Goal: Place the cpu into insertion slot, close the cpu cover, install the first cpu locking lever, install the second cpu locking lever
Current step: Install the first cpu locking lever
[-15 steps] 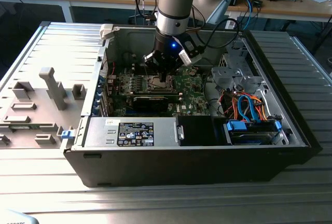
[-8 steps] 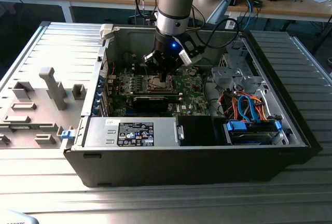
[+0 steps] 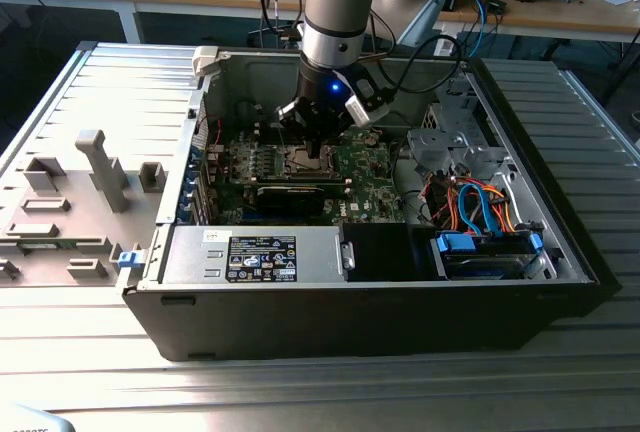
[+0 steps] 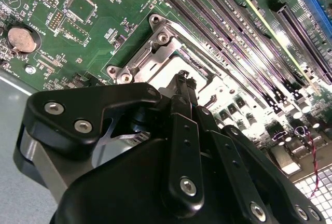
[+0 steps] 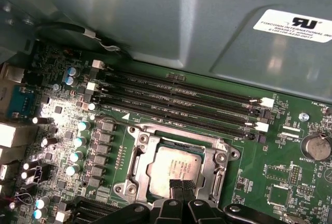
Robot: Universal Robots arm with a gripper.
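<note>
Narrow-closed gripper (image 5: 181, 186) tips touch the cpu (image 5: 174, 168), seated inside the cpu cover (image 5: 136, 157).

Silver-grey arm (image 3: 335, 2) with pale blue joint cap, glowing blue light, black hand (image 4: 187, 86) with silver screws.

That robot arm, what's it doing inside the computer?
It is working on the motherboard in the open computer case. The gripper is right down over the cpu, which already lies in its socket. In the first wrist view, the cpu cover looks folded down around the chip, its silvery top showing through the opening.
</note>
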